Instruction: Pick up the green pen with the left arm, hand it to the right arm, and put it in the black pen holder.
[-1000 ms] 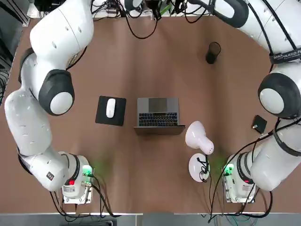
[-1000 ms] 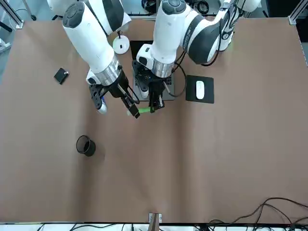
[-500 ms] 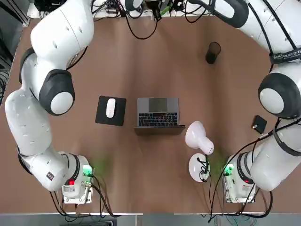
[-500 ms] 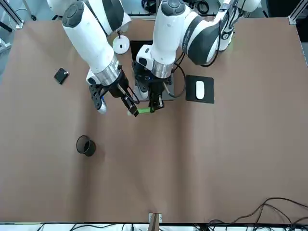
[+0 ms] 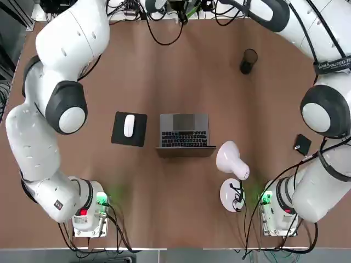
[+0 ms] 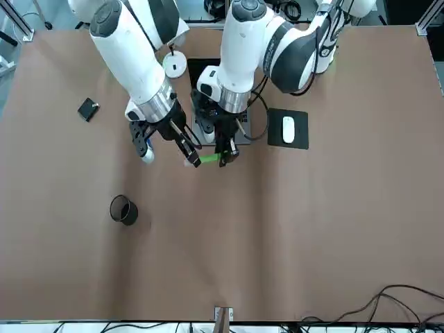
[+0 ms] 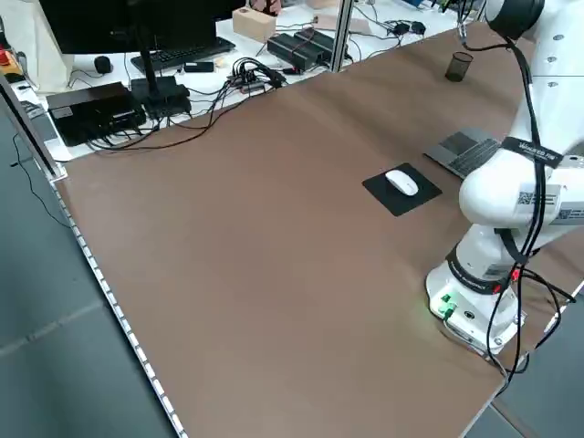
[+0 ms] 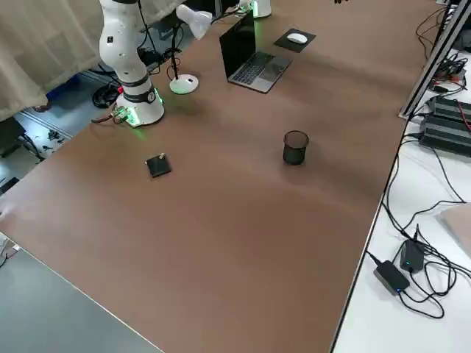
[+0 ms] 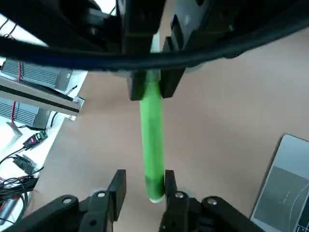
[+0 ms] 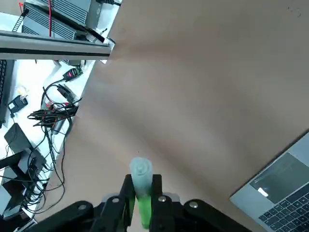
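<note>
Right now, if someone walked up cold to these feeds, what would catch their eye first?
The two white arms meeting above the middle of the table, in front of the laptop, with the green pen bridged between them. The right gripper is shut on one end of the pen; the left gripper stands slightly open around the other end. Off to the robot's right, the black pen holder stands alone and empty.

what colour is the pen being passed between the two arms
Light green; the pen shows best in the left wrist view.
</note>
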Tool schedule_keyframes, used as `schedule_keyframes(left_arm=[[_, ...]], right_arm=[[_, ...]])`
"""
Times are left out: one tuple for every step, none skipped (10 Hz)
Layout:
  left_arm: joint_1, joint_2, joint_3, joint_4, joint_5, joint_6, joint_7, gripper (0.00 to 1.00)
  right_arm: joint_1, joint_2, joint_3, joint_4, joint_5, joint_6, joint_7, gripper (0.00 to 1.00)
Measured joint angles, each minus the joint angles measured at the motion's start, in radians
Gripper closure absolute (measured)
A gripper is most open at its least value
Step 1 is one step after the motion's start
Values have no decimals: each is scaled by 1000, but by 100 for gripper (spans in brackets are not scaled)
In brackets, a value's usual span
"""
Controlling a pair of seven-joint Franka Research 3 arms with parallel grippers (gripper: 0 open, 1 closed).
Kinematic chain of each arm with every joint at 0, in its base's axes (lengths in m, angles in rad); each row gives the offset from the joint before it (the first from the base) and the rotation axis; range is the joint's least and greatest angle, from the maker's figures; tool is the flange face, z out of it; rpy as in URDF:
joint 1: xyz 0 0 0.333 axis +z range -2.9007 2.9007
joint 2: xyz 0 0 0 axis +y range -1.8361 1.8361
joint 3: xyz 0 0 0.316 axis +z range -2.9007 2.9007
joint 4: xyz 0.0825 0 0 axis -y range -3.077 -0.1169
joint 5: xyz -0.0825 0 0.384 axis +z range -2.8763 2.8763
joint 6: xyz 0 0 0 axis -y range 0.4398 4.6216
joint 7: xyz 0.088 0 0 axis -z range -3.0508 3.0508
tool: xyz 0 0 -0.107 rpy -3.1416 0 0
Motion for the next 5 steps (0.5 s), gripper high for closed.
schedule_keyframes(left_arm=[[0, -2, 1, 0, 1, 0, 0, 57], [0, -5, 1, 1, 1, 0, 0, 55], [1, -15, 2, 3, 2, -4, -1, 54], [5, -35, 4, 4, 2, -25, -1, 53], [9, -59, 12, 4, 2, -64, -4, 54]], right_arm=[[-1, 0, -2, 0, 0, 0, -15, 82], [-3, 0, -5, 1, 0, 0, -50, 82], [-9, 0, -8, 1, 0, -2, -115, 82], [-23, 0, -11, 1, 0, -4, -213, 82], [-46, 0, -14, 1, 0, -6, -334, 82]])
